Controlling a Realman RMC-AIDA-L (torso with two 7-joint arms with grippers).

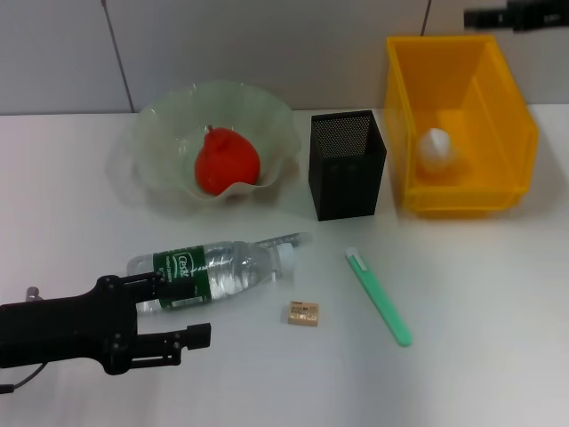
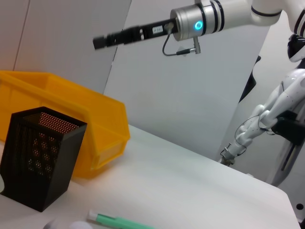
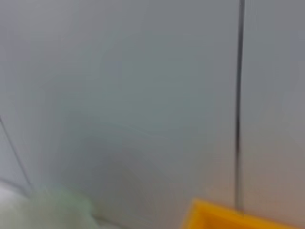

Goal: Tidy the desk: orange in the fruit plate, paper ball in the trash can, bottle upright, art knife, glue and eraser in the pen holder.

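The bottle [image 1: 213, 271] is lying on its side on the table [image 1: 480, 294], with the left end effector [image 1: 173, 311], fingers apart, held above the table beside it. Judged light, smooth and crushable, it is best gripped mid-body at the label. The right end effector [image 2: 100, 42] is hanging above the trash can [image 1: 511, 116], finger state indiscernible.

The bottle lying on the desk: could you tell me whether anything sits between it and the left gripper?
Nothing visible does. The left gripper is open at the bottle's labelled end, one finger over the label. The eraser lies off to the side.
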